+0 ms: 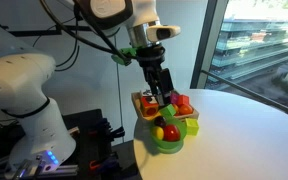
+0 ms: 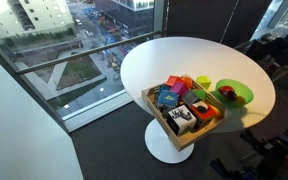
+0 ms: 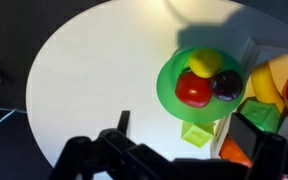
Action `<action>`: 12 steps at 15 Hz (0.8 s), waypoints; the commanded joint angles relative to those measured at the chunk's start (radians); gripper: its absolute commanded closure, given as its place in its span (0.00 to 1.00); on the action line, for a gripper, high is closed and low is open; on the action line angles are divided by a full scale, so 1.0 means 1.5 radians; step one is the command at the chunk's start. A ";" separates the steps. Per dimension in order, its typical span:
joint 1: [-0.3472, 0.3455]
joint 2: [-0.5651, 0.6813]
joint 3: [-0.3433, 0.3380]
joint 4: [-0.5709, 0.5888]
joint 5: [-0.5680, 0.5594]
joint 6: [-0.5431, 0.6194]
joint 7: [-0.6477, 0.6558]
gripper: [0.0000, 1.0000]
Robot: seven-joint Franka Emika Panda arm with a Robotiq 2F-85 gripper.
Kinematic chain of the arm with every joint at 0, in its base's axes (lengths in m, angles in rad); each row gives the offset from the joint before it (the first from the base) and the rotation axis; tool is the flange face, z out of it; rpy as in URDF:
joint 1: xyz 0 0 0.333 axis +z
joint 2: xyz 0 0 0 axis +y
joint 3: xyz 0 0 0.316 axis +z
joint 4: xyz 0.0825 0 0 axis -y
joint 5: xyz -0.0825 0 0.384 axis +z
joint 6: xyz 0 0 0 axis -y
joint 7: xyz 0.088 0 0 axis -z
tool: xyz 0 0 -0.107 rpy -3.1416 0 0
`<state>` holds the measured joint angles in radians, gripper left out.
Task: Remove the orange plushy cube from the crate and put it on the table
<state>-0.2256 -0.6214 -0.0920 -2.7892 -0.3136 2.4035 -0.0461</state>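
Note:
The light-wood crate stands on the round white table and holds several plush blocks. In the wrist view the crate's corner is at the right. Inside it lies an orange cube with a red round patch. My gripper is open and empty. It hovers above the crate's corner by the green bowl, and its right finger covers part of the crate. In an exterior view the gripper hangs just over the crate. The arm does not show in the exterior view from above.
A green bowl with red, yellow and purple fruit stands beside the crate; it shows in both exterior views. A small green cube lies on the table between bowl and crate. A window is behind the table.

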 commanded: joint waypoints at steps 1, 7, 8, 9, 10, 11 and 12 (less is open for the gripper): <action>-0.001 -0.001 0.001 0.001 0.002 -0.003 -0.001 0.00; 0.000 0.006 0.009 0.003 -0.002 0.003 0.006 0.00; 0.004 0.009 0.012 0.005 -0.001 0.005 0.007 0.00; 0.008 0.013 0.017 0.008 0.001 0.006 0.009 0.00; 0.014 0.017 0.021 0.012 0.005 0.008 0.010 0.00; 0.021 0.021 0.024 0.014 0.009 0.011 0.010 0.00; 0.028 0.027 0.028 0.018 0.013 0.015 0.013 0.00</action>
<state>-0.2089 -0.6099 -0.0662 -2.7837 -0.3116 2.4074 -0.0422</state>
